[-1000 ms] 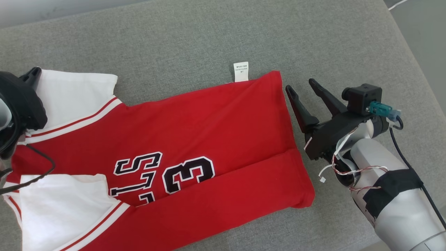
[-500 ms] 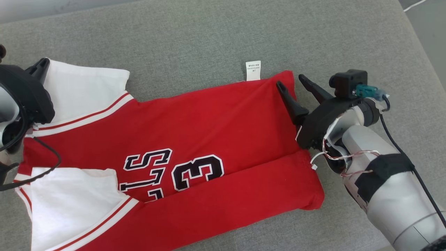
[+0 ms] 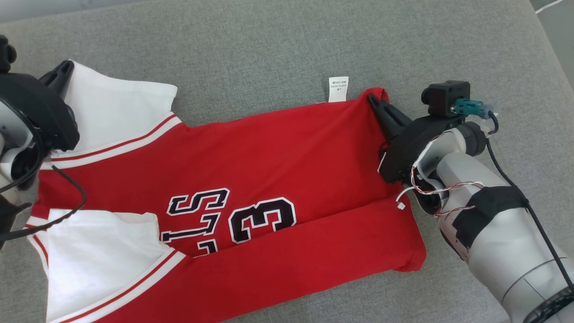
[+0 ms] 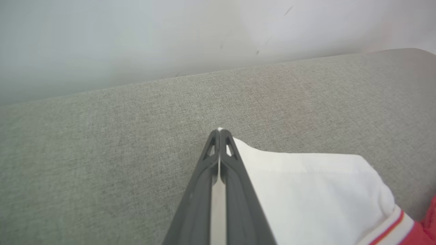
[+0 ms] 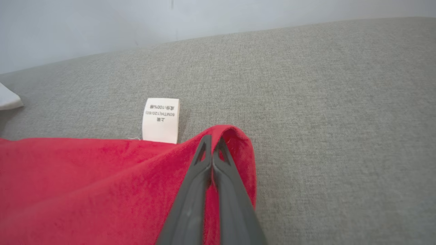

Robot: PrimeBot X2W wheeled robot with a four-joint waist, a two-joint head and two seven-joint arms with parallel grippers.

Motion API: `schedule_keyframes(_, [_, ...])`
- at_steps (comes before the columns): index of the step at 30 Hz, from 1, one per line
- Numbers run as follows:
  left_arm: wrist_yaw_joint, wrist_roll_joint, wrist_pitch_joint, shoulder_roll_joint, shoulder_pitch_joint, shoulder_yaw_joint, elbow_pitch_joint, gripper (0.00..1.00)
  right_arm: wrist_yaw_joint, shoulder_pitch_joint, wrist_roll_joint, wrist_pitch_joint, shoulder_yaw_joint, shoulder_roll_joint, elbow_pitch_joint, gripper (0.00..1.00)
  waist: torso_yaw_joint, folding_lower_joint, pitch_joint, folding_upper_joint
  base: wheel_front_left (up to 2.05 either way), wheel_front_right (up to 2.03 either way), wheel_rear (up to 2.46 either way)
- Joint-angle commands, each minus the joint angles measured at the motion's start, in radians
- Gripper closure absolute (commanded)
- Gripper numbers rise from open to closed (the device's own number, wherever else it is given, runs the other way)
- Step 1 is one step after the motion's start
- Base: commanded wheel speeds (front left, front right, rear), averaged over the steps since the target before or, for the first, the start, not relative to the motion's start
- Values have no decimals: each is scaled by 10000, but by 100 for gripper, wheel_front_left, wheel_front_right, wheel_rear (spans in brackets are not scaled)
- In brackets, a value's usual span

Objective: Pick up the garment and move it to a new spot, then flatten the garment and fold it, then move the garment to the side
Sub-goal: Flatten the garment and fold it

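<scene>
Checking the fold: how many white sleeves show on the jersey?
2. The far sleeve, upper left, is pinched by the left tool; the near sleeve lies folded over the jersey.

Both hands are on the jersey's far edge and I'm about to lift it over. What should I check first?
1. The right hand is shut on the far hem corner of the red-and-white jersey with black numbers: ok.
2. The left hand is shut on the white sleeve: ok, white cloth shows in the grip.
3. The near long edge is already folded over as a red band: ok.
4. The white care label is tucked in: not ok, it sticks out onto the grey fabric cushion.
5. How many layers the right hand pinches: cannot tell.
</scene>
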Motion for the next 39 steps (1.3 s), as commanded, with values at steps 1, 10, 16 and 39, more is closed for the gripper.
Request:
schedule_keyframes(1, [-17, -71, -136, 10, -140, -67, -66, 100, -8, -136, 134, -208, 73, -132, 34, 100, 17, 0, -48, -1, 0, 0, 0])
schedule_keyframes(10, [-17, -700, -1031, 121, 400, -102, -757, 100, -8, 618, 1300, -641, 543, -1192, -1114, 100, 248, 0, -686, -1, 0, 0, 0])
schedule_keyframes(16, [-15, -1162, -1747, 609, 1086, -213, -1912, 100, -8, 1587, 2639, -434, 1188, -2626, -2919, 100, 582, 0, -1088, -1, 0, 0, 0])
schedule_keyframes(39, [-17, -2303, -3063, 1985, 4178, 9, -6473, 100, -8, 3010, 4550, -467, 2943, -5195, -4938, 100, 1957, 0, -2244, -1, 0, 0, 0])
